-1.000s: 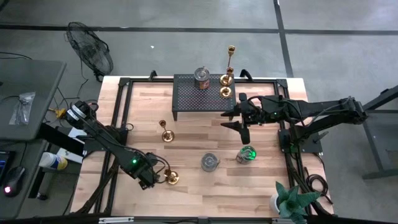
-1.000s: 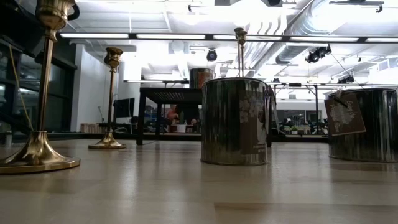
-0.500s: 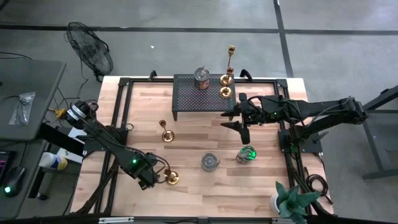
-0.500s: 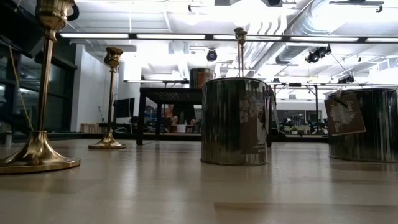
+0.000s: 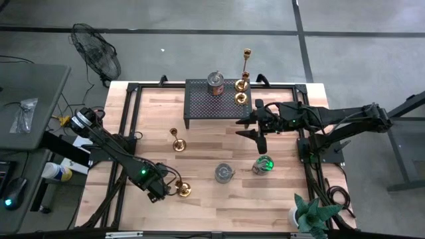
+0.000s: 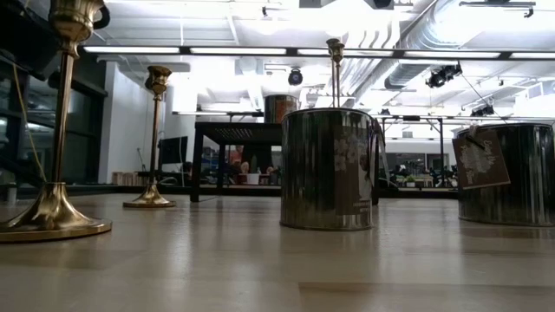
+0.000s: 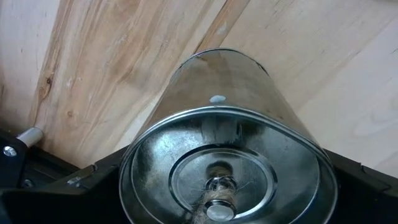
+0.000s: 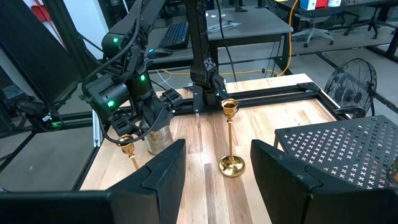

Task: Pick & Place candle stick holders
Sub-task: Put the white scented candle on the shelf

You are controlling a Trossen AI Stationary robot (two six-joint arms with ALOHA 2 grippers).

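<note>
My left gripper [image 5: 159,188] is near the table's front left, shut on a squat silvery cup [image 7: 224,124]; the cup also shows in the right wrist view [image 8: 158,138]. A brass candlestick [image 5: 184,190] stands on its round base right beside it. Another brass candlestick [image 5: 177,143] stands mid-table. Two silvery cups [image 5: 224,172] [image 5: 264,164] stand near the front. A silvery cup [image 5: 214,83], a tall slender brass candlestick [image 5: 246,66] and a short brass one [image 5: 240,98] are on the black stand [image 5: 202,106]. My right gripper [image 5: 244,128] is open and empty beside the stand. My left gripper pinches the cup between its two fingers, one on each outer side of the wall near the rim [image 7: 134,168]. The fingers come from above, pointing down. The cup hangs upright below them [image 8: 158,140]; whether its bottom rests on the table I cannot tell.
A green potted plant [image 5: 311,214] stands at the front right corner. The black frame rails [image 5: 123,133] run along the table's sides. Bare wood lies between the stand and the front cups [image 5: 212,143].
</note>
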